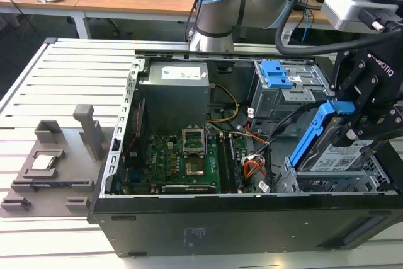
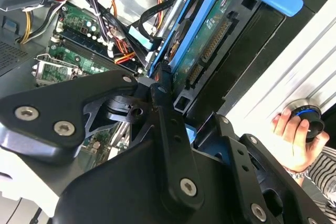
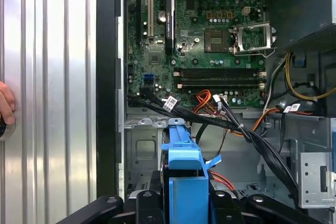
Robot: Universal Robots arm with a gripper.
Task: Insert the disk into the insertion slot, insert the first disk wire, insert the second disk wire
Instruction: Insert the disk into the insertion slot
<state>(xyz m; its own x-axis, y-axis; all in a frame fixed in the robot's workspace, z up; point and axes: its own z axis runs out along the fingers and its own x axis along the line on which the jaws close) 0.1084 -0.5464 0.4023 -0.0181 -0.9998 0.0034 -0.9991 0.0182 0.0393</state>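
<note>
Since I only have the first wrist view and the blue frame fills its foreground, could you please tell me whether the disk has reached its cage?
Observer: In the exterior view the disk leans tilted, its lower end inside the grey cage, its upper end raised.
Operator: Thank you; is the gripper holding it?
Observer: Yes, in the exterior view the gripper is shut on its raised blue end.
Operator: And the hand at my picture's edge?
Observer: In the second wrist view that hand grips a round knob over the slatted table.

Silver metal disk [image 1: 337, 155], glossy blue plastic carrier [image 1: 321, 121] — matt grey perforated-metal insertion slot [image 1: 352, 184]
</note>
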